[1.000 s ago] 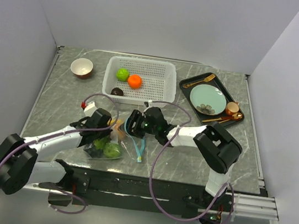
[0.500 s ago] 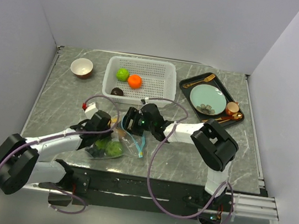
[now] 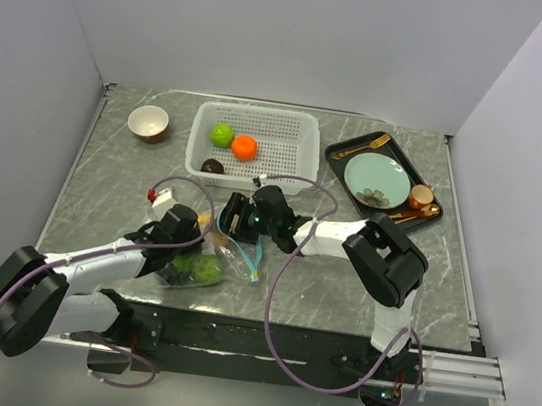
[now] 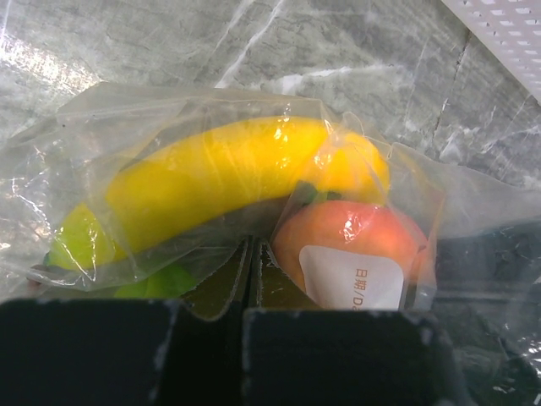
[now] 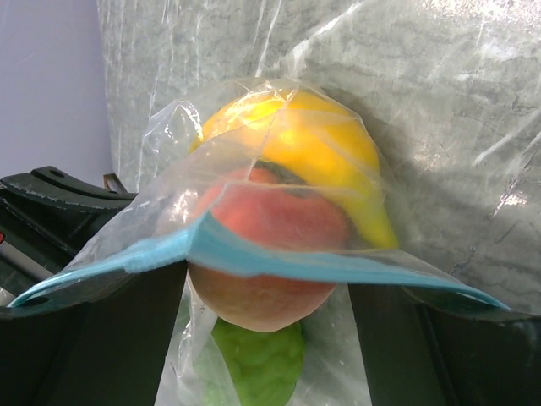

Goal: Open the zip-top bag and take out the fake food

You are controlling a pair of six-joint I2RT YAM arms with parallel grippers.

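Left gripper [image 4: 251, 254] first: clamped almost fully, just a thin slit between the jaws, pinching clear film at the 9 o'clock side of the zip-top bag [image 3: 204, 262]. Through that film, from the left wrist: fake food [image 3: 196, 268] still inside, namely a yellow banana [image 4: 220, 182], a peach [image 4: 347, 245] at its 4 o'clock and a green piece [image 4: 74, 245] at its 8 o'clock. Bag flat on the table [image 3: 112, 181] near the front edge, at 6 o'clock from the white basket [image 3: 288, 155], between both grippers. Right gripper [image 5: 264, 292]: spread wide, meeting the bag from 3 o'clock, teal zip strip [image 5: 254, 258] draped across both fingers [image 5: 84, 347], peach bulging in the gap; no telling whether anything is truly gripped. Compared with a second ago: right gripper and forearm nudged toward 9 o'clock, left wrist a touch toward 6 o'clock, bag barely shifted.
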